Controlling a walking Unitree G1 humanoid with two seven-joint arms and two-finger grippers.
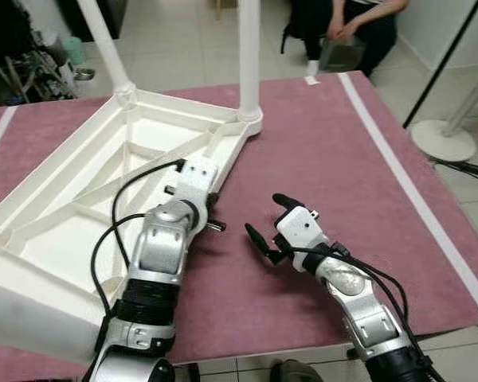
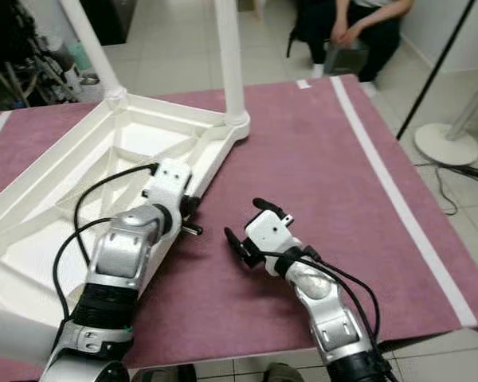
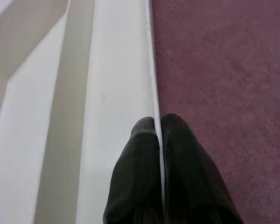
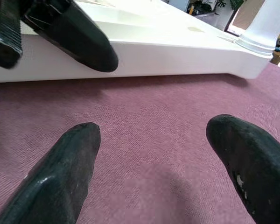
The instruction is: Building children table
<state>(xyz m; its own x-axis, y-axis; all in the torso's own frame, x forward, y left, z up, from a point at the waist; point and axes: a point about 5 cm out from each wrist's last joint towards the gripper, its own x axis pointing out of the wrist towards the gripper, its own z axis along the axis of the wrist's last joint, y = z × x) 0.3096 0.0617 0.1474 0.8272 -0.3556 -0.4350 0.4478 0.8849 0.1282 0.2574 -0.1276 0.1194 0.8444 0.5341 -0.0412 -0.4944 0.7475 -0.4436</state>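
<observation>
A white plastic children's table (image 1: 80,215) lies upside down on the maroon rug (image 1: 327,151), its ribbed underside facing up. Two white legs (image 1: 249,56) stand upright in its far corners. My left gripper (image 3: 157,123) is at the table's right-hand rim (image 3: 116,93), its two fingers shut with the thin rim edge pinched between them. My right gripper (image 1: 269,221) rests low over the rug just right of that rim, open, with nothing between its fingers (image 4: 60,172). The table rim (image 4: 154,56) lies ahead of it.
A person (image 1: 350,32) sits on the tiled floor beyond the rug's far end. A white fan base (image 1: 442,139) and a black pole stand off the rug at the right. A pale stripe (image 1: 406,183) runs along the rug's right side.
</observation>
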